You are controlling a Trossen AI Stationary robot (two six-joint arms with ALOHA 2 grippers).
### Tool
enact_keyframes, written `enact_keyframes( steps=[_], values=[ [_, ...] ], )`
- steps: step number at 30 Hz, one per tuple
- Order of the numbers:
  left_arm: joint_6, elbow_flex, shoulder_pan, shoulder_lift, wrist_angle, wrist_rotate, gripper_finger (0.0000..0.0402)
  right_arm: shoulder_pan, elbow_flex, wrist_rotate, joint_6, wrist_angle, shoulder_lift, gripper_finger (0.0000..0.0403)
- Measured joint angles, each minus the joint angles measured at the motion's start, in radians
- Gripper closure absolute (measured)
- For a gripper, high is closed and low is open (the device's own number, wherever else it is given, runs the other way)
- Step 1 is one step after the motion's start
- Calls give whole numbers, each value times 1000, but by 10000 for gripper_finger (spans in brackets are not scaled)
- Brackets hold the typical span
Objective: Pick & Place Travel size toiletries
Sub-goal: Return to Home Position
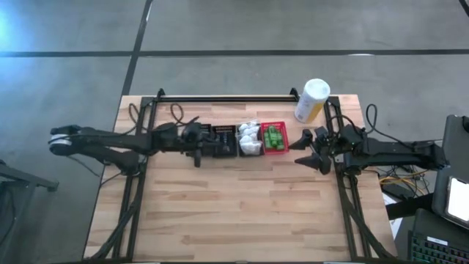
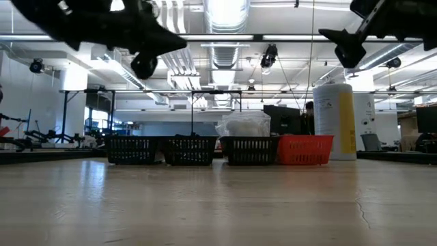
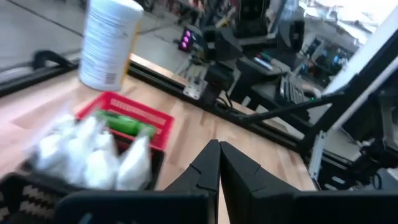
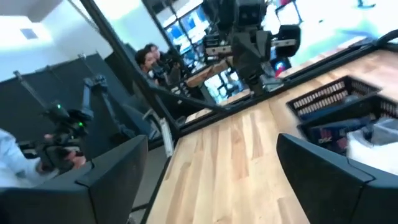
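Where the left arm reaches in over the counter, its claw hangs in the air above the left end of a row of baskets, its fingers pressed together on nothing. Just to its right, the first black basket holds slim dark blue tubes. The third black basket is heaped with white puffy bundles, and the red basket right against that one holds the green bottles. Behind the red basket, toward the far right corner, stands a white-and-yellow canister. The right claw hovers above the counter to the right of the red basket, apart from it, fingers spread wide and empty
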Motion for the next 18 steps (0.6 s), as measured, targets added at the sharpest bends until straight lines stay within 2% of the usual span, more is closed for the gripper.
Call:
enact_keyframes(
  steps=[7, 13, 18],
  values=[
    [-3, -209, 42, -194, 123, -2, 390, -1, -160, 22, 10, 301, -40, 72],
    [-9, -360, 46, -372, 136, -6, 390, -1, -287, 68, 30, 556, -58, 90],
    [-20, -463, 46, -503, 137, -35, 390, -1, -301, 93, 19, 575, -62, 105]
  ],
)
